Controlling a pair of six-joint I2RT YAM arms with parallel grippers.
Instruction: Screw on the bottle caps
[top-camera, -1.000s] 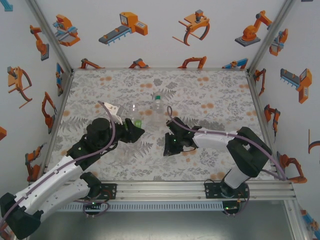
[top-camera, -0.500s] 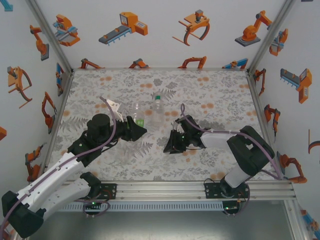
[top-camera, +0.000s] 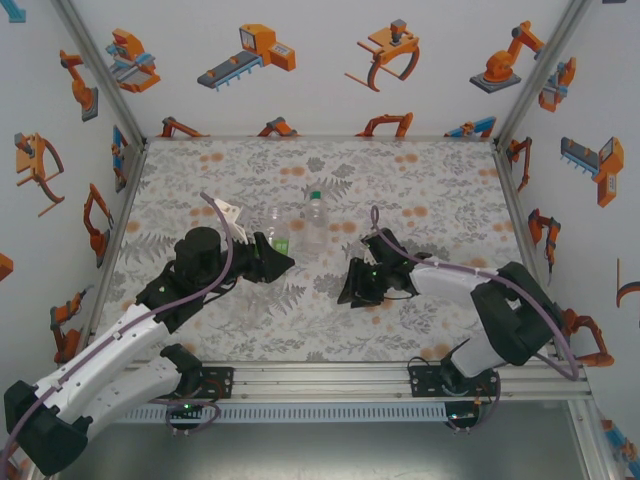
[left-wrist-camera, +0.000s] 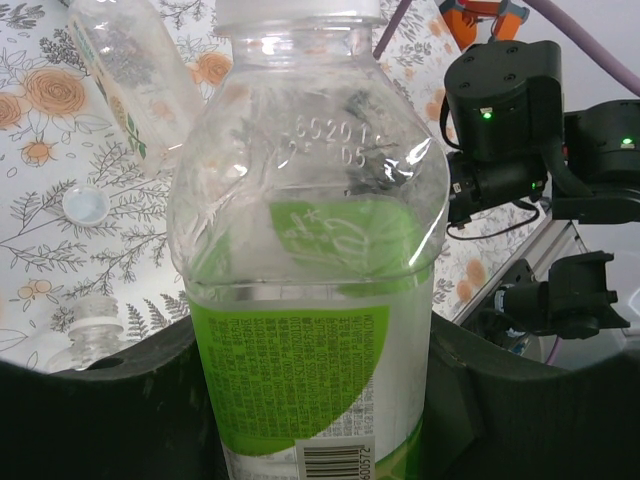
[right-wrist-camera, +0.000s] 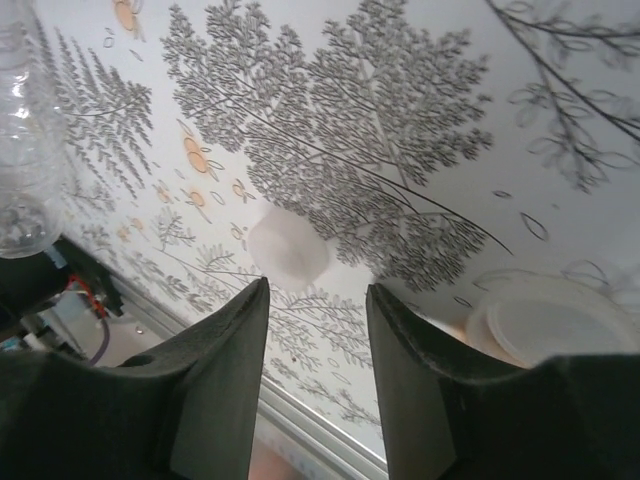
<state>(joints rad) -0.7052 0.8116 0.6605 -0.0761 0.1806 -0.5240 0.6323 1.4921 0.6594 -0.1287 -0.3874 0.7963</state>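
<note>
Left gripper (top-camera: 276, 262) is clenching the clear plastic bottle with the green label (left-wrist-camera: 310, 290), which is standing upright at centre frame in the left wrist view. Right gripper (right-wrist-camera: 317, 288) is hanging released, fingers apart, over a small round white plastic cap (right-wrist-camera: 288, 250) lying at centre frame, apparently not touching it.

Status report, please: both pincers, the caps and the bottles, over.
Left pincer shut on green-label bottle. Right pincer open, low over table, loose white cap just ahead of its gap. Second cap close at its side; path looks free.
</note>
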